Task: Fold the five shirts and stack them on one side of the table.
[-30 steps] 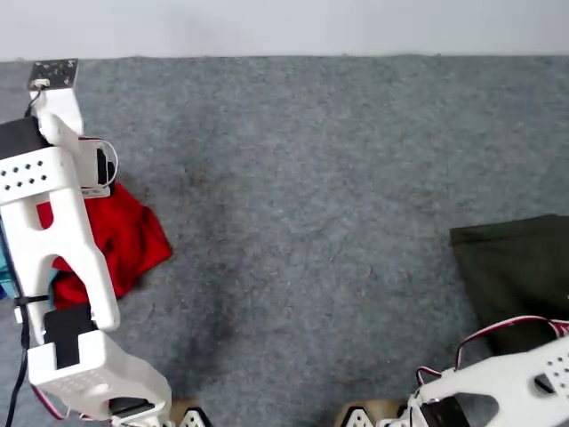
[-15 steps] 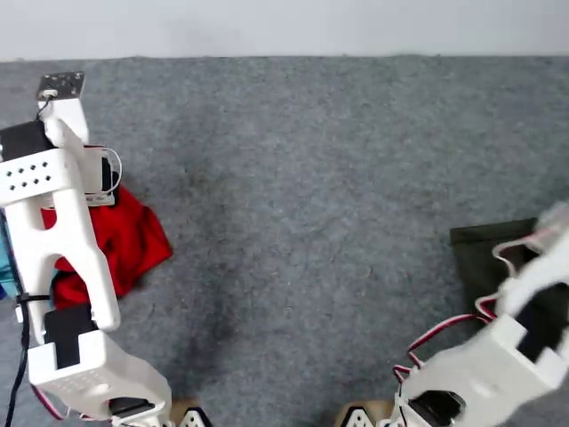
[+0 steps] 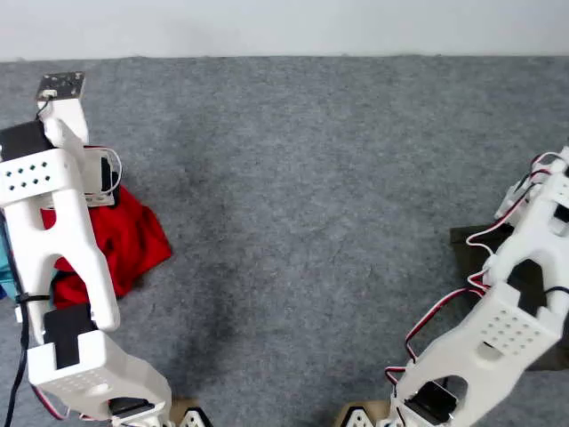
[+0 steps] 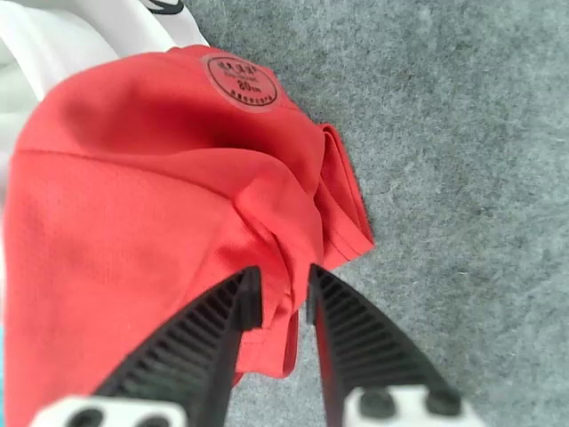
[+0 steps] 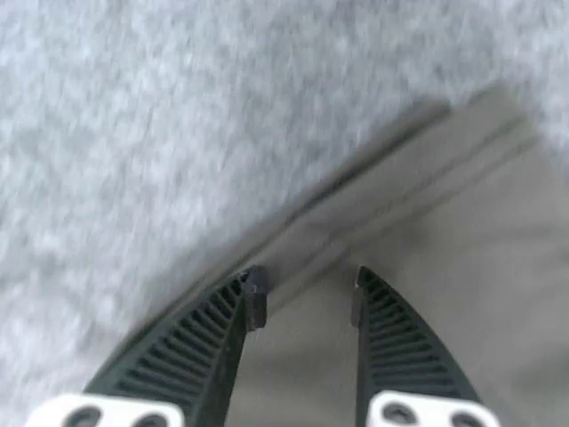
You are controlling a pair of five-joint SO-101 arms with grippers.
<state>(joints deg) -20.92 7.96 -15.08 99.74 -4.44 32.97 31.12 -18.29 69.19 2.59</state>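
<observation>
Shirts lie at opposite sides of the grey table point(image 3: 311, 178). The red shirt point(image 4: 133, 178) is bunched at the left edge, the dark green shirt point(image 3: 476, 253) flat at the right. The left gripper point(image 4: 283, 289) hovers above the red cloth, fingers nearly together. The right gripper point(image 5: 307, 298) hangs spread over the green shirt's hem, straddling its edge.

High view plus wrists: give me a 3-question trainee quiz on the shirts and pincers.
1. True or false: the red shirt lies under the right pincer.
2. The right pincer is: A) open over the dark shirt's edge; B) shut on a cup; C) resting on a plate.
3. Fill in: the fabric below the left pincer is ____.
Key: 1 false; 2 A; 3 red.
</observation>
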